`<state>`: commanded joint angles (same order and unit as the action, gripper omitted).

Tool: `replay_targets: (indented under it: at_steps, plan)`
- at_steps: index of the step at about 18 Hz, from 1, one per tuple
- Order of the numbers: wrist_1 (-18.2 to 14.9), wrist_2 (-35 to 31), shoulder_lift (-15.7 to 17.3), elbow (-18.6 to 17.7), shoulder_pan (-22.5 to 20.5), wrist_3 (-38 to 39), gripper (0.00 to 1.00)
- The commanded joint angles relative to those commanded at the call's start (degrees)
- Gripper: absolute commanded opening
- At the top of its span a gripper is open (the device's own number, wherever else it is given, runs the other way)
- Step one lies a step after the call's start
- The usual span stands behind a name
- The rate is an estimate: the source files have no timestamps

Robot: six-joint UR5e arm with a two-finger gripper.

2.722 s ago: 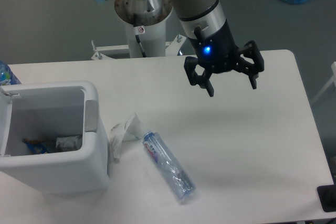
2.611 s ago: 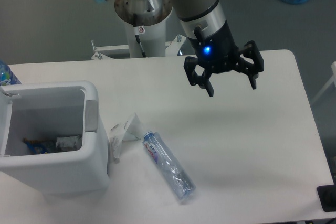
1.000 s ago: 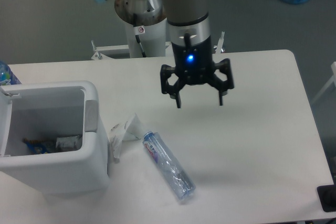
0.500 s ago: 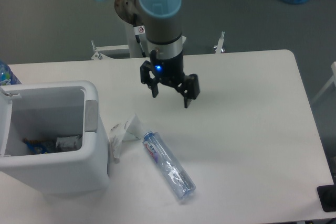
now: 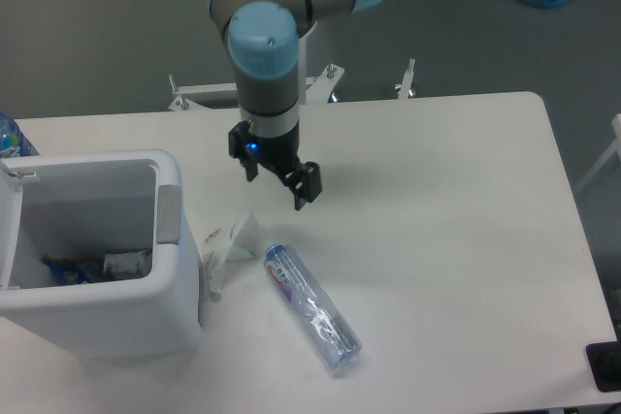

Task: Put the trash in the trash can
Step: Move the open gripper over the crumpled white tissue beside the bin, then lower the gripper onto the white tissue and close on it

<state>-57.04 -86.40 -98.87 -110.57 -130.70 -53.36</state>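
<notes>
A crumpled white paper sheet (image 5: 231,244) lies on the table just right of the trash can (image 5: 92,322), a white boxy bin with a grey tab (image 5: 169,213) on its right side. A clear plastic bottle (image 5: 310,305) with a blue-and-red label lies on its side next to the paper, pointing toward the front right. My gripper (image 5: 276,189) hangs open and empty above the table, a little behind the paper and the bottle's cap end. Some wrappers lie inside the bin.
The arm's white base column (image 5: 281,65) stands behind the table's far edge. Part of a blue-capped bottle (image 5: 12,138) shows at the left edge behind the bin. A dark object (image 5: 605,366) sits at the table's front right corner.
The gripper has swung from the right middle of the table leftward and turned, ending near the paper and bottle. It stayed open throughout. Paper, bottle and bin have not moved.
</notes>
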Motion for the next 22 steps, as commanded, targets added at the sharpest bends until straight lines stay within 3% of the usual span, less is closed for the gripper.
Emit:
replay_targets:
  at_steps: [12, 22]
  plan:
    - [0.88, 0.26, -5.54, 1.23, 2.29, 5.72, 0.98]
    - [0.88, 0.26, -5.72, 2.02, 2.38, 10.02, 0.18]
